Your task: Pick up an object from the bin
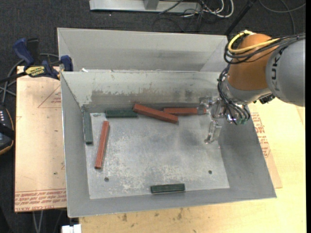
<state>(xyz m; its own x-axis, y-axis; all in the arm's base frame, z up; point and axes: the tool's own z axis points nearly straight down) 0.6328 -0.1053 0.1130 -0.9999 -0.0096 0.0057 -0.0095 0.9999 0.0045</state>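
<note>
So far nothing looks lifted: the gripper (212, 130) hangs low over bare floor at the right of the bin (146, 52), near the right end of a short red bar (181, 111) by the back wall (how far open it is, I cannot tell). Grasping and lifting remain; a green bar (167, 189) lies well apart.

Grey KUKA arm (293, 72), orange wrist cover (249, 68), yellow cables (237, 39).
</note>
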